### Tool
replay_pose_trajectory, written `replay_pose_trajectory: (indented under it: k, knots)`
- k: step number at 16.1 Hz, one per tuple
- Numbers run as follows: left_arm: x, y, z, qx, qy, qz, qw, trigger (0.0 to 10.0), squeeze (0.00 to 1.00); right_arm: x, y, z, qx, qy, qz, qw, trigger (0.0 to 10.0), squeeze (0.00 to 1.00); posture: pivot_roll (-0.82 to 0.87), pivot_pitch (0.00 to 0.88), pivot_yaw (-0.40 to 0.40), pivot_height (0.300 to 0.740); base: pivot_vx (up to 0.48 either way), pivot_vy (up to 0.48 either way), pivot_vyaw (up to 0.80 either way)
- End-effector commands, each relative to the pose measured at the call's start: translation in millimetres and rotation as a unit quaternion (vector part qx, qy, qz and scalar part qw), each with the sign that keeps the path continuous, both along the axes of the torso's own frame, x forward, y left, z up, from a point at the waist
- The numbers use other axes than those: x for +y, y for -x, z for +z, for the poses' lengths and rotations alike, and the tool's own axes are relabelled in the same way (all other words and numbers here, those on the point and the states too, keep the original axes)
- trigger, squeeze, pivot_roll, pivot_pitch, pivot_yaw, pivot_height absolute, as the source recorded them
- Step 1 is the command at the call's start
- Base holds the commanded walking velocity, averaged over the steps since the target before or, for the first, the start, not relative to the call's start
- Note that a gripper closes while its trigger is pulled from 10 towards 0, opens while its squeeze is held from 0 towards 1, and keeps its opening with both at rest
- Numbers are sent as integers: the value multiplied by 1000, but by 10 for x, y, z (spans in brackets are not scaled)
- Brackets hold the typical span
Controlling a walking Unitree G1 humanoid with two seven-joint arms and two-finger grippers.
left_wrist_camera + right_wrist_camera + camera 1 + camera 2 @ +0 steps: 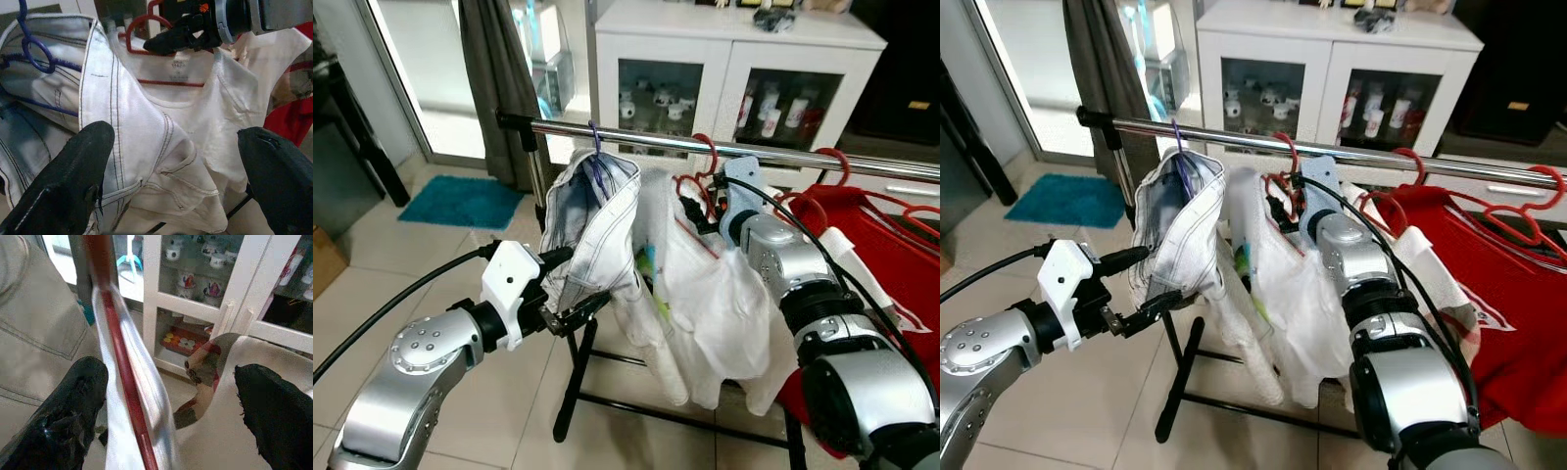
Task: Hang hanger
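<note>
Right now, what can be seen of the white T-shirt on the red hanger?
The white T-shirt looks like thin, crumpled cotton. It hangs on a red hanger whose hook is over the metal rail, between pale jeans and a red garment. The right gripper is at the hanger's neck; the shirt drapes against the right arm.

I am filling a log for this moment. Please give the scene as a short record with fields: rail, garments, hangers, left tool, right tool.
rail: metal clothes rail, horizontal, on a black stand
garments: pale jeans, white T-shirt, red garment, side by side on the rail
hangers: purple hanger carries the jeans; red hanger carries the T-shirt, hook over the rail
left tool: left tool open, at the waistband of the jeans
right tool: right tool open, at the red hanger
</note>
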State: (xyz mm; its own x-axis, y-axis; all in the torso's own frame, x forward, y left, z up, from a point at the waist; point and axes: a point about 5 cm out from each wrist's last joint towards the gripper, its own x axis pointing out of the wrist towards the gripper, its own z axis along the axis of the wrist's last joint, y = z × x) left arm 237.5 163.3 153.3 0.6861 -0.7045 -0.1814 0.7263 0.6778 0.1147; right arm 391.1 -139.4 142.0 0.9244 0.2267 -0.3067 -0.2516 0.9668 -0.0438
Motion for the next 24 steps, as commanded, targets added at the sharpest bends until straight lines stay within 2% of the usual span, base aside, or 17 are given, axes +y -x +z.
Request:
replay_pose_trajectory:
  k: [1,4,9,17,22,24]
  knots:
    - [19,8,49,-7,0,-2,1000,10000,0,-54,-15,12,2,-8,-3,1000,0,0,-10,0,-17,740,0,0,0]
    - [6,-2,44,-7,3,-4,1000,10000,0,-72,-26,54,-5,-24,9,1000,0,0,-15,0,-14,740,0,0,0]
    - [-15,-9,37,-6,3,-11,1000,10000,0,-51,-30,0,12,-15,16,1000,0,0,-16,0,-11,740,0,0,0]
    - [-8,-7,27,-5,-6,-16,1000,10000,0,-24,-60,-24,28,-18,-7,999,0,0,-4,0,-12,740,0,0,0]
    - [2,-6,25,-5,-9,-18,1000,10000,0,48,-61,-16,21,-28,12,999,0,0,-7,0,-10,740,0,0,0]
    - [-14,-24,12,-5,-8,-14,1000,10000,0,48,-54,-11,14,-53,19,998,0,0,-12,0,-10,740,0,0,0]
